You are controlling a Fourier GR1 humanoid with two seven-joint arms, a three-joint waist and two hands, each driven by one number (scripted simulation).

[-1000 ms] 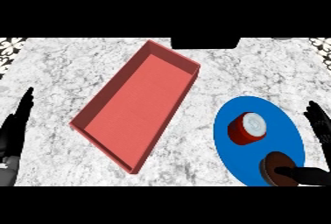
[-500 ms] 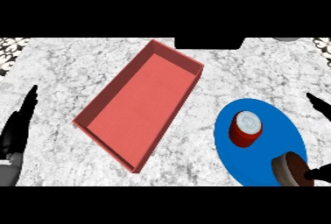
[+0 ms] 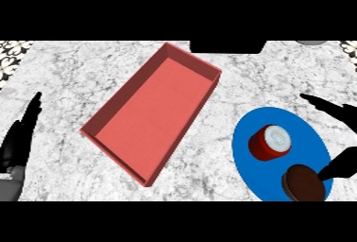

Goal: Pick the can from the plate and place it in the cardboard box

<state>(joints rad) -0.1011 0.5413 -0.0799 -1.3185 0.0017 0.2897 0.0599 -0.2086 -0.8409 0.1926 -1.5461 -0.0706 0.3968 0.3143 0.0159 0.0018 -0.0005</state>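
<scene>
A short red can (image 3: pixel 270 141) with a white top stands on the blue plate (image 3: pixel 251 128) at the right. The long red box (image 3: pixel 155 112) lies open-topped and slanted across the counter's middle, with nothing in it. My right hand (image 3: pixel 340 166) comes in from the right edge: straight dark fingers (image 3: pixel 330 107) reach past the plate's far right side, and another dark part lies over its near right rim. It is apart from the can and open. My left hand (image 3: pixel 20 140) rests at the left edge, fingers up.
A dark brown round disc (image 3: pixel 304 183) sits over the plate's near edge, against my right hand; I cannot tell what it is. A black block (image 3: pixel 226 46) stands at the counter's back edge. Marble counter (image 3: pixel 83 66) surrounds the box.
My right hand's near part and the brown disc went right, then came back left over the plate's near rim. The can has shifted on the plate; the box has not moved on the counter.
</scene>
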